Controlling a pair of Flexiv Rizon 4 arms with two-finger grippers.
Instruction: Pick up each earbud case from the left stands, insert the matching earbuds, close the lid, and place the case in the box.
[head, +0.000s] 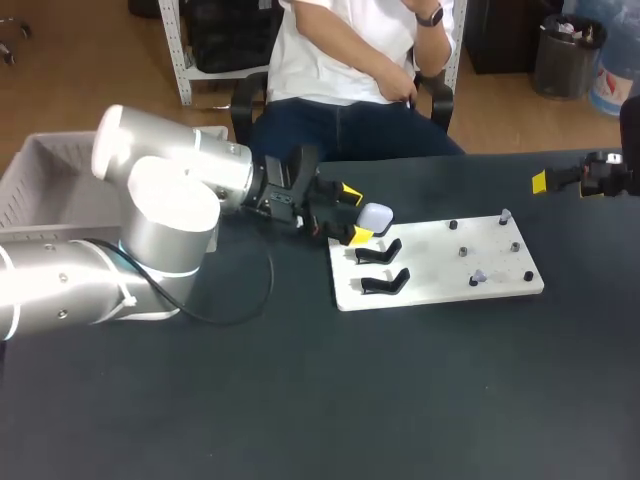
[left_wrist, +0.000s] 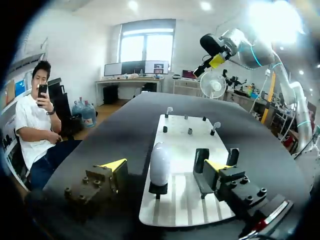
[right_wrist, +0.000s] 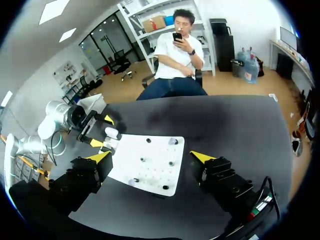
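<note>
Landmark: the white board (head: 432, 268); everything below is placed from it.
Earbud case (left_wrist: 160, 163): a pale, egg-shaped case standing upright on the black stand at the board's left end, on the corner nearer the seated person.
Other stands (head: 384, 283): two more black stands at the same left end, both empty as far as I can see.
Left gripper (head: 354, 213): over the board's left edge, its yellow tips spread wide on either side of the case. There is a clear gap on both sides, so it has hold of nothing.
Right gripper (right_wrist: 150, 157): well off the board's right end and raised, spread wide and carrying nothing.
Earbuds (head: 505, 214): small pale pieces on pegs at the board's right end, too small to tell apart.
Box (head: 38, 172): the grey bin far off the board's left side, behind the left arm.
Step in hand: I'd say it is the first grasp, taking the case off its stand.
Doing it well: centre the case between the tips. Close evenly on its widest part so the rounded shell does not squirt out, then lift straight up off the stand and avoid dragging sideways.
</note>
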